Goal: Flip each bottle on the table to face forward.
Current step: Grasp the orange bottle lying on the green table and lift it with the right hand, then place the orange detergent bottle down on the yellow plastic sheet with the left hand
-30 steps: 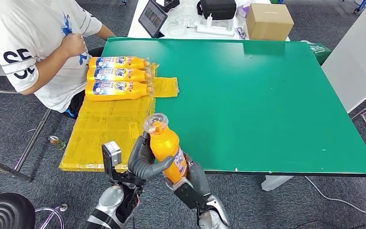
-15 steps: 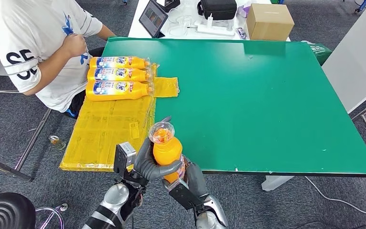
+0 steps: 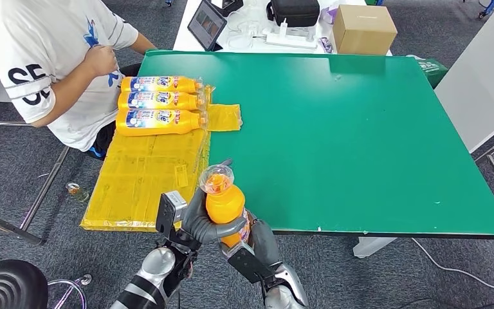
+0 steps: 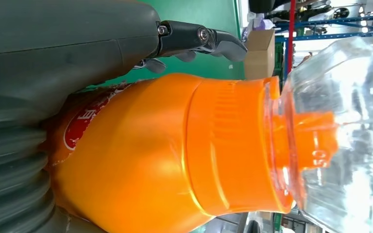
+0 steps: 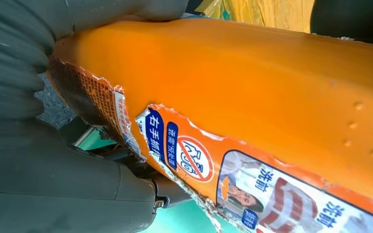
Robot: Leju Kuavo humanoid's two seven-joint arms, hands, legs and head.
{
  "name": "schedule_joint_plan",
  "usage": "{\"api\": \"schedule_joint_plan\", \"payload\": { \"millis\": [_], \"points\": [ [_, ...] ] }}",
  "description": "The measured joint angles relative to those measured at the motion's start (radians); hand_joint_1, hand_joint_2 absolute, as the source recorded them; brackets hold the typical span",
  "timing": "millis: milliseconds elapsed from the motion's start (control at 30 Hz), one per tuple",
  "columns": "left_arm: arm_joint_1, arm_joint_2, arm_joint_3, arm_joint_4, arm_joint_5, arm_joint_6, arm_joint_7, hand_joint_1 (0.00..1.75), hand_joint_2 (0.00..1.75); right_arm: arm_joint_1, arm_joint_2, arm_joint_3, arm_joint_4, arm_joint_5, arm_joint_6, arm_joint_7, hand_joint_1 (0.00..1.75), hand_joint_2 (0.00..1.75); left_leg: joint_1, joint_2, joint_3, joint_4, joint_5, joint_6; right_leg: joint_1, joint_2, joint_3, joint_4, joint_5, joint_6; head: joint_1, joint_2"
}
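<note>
Bottles: three (image 3: 159, 102) lying, one (image 3: 224, 205) held.

Orange bottle (image 3: 224, 206) upright off table's near edge, three more (image 3: 157, 101) lying label-up on yellow sheet

Light was bright and even from overhead, with soft, faint shadows. The green table (image 3: 360, 141) carried a dull sheen. Beside the fingers (image 4: 213, 41), the bottle (image 4: 175, 155) sat too close, its clear cap glaring white and blurred. Head-view edges bent slightly.
</note>
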Motion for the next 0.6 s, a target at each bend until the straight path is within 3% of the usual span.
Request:
{"api": "schedule_joint_plan", "payload": {
  "millis": [100,133,467,600],
  "points": [
    [-0.001,0.0,0.001,0.009,0.012,-0.015,0.0,1.35,1.75,0.0,0.0,0.004,0.004,-0.007,0.001,0.0,1.75,1.75,0.0,0.0,0.0,0.0,0.0,0.0,0.0,0.0,0.0,0.0,0.0,0.0,0.0,0.0],
    [-0.002,0.001,0.001,0.012,0.016,-0.023,0.0,1.69,1.75,0.0,0.0,0.005,0.006,-0.009,0.001,-0.001,1.75,1.75,0.0,0.0,0.0,0.0,0.0,0.0,0.0,0.0,0.0,0.0,0.0,0.0,0.0,0.0],
    [-0.011,0.028,0.004,0.049,0.161,-0.199,0.008,1.75,1.75,0.0,0.0,0.016,0.032,-0.017,0.002,-0.017,1.75,1.75,0.0,0.0,0.0,0.0,0.0,0.0,0.0,0.0,0.0,0.0,0.0,0.0,0.0,0.0],
    [-0.012,0.035,0.006,0.061,0.179,-0.217,0.008,1.75,1.75,0.0,0.0,0.022,0.039,-0.017,0.002,-0.018,1.75,1.75,0.0,0.0,0.0,0.0,0.0,0.0,0.0,0.0,0.0,0.0,0.0,0.0,0.0,0.0]
  ]
}}
